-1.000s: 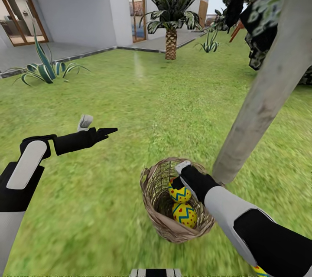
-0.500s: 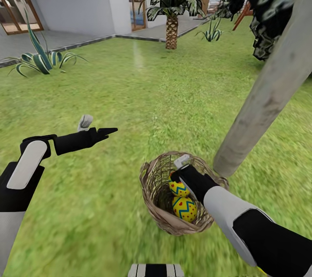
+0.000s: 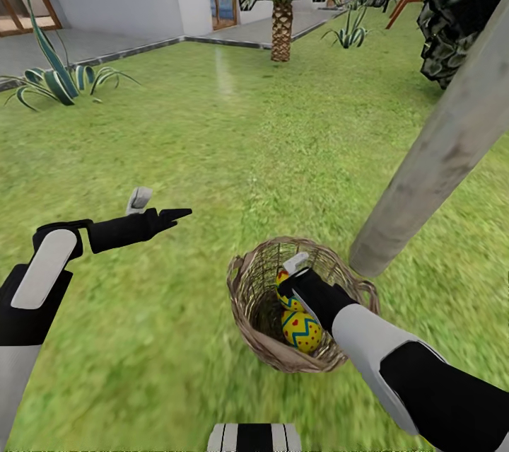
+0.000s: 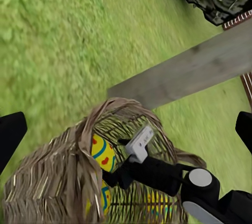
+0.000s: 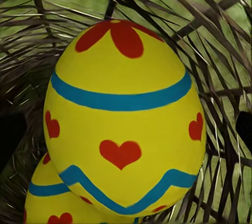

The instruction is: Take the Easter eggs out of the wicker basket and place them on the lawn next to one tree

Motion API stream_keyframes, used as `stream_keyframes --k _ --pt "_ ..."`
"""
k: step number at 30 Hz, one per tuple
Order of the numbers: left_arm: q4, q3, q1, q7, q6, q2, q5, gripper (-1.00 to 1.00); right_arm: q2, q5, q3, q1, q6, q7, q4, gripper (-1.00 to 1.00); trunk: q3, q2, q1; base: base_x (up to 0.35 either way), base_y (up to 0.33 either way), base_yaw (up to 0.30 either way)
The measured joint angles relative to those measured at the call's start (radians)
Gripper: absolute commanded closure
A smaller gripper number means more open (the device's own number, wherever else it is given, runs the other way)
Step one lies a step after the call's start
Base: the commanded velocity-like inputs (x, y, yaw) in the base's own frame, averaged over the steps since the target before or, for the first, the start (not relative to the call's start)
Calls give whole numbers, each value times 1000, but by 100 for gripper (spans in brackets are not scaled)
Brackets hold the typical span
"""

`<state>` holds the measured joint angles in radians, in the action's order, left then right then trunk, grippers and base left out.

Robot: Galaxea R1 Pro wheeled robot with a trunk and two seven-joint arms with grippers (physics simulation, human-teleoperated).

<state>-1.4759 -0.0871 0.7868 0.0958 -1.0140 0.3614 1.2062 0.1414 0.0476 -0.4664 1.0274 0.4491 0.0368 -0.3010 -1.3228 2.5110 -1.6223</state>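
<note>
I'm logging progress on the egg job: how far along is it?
Early. One egg lies on the lawn by the tree. The right gripper is down in the wicker basket at the upper egg; a grip can't be confirmed. A second egg lies below. Both need moving.

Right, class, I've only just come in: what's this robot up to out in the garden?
It is collecting painted eggs from a wicker basket on the lawn, right beside a pale tree trunk. Its right hand is down inside the basket, around the upper egg; whether it has gripped it is unclear. A second egg lies beneath. The left hand hovers open over the grass, holding nothing.
</note>
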Motion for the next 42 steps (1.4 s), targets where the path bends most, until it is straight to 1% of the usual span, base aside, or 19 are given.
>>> stream_keyframes --k 9,14,19,22,23,34,35,37,38,42 --pt "1 -1 0 0 1 0 0 -100 0 5 0 0 -2 16 -2 -100 -35 2 -4 0 0 0" --pt "0 0 0 0 1 0 0 -100 0 10 0 0 -3 49 -5 -100 -54 3 -6 0 0 0" --pt "0 0 0 0 1 0 0 -100 0 21 -2 0 -4 54 -10 -100 -73 5 -8 0 0 0" --pt "0 0 1 1 0 0 1 -100 0 27 -4 0 -2 54 -31 -100 -85 5 -10 0 0 0" --pt "0 0 0 1 0 0 0 -100 0 28 -5 0 -1 54 -36 100 -89 6 -10 0 0 0" --pt "1 0 0 1 3 0 2 -100 0 30 -4 -1 1 53 -38 100 -89 6 -10 0 0 0" --pt "1 0 0 1 4 -5 2 -100 0 30 -4 -1 1 52 -38 100 -89 6 -10 0 0 0" --pt "0 0 0 2 7 -37 2 -100 0 31 -4 -1 0 52 -32 100 -85 5 -10 0 0 0" --pt "0 0 0 1 7 -44 2 -100 0 30 -4 -1 -1 52 -23 100 -81 5 -9 0 0 0" --pt "0 1 1 0 8 -49 1 -100 0 13 0 -2 -2 51 -12 100 -66 4 -7 0 0 0"
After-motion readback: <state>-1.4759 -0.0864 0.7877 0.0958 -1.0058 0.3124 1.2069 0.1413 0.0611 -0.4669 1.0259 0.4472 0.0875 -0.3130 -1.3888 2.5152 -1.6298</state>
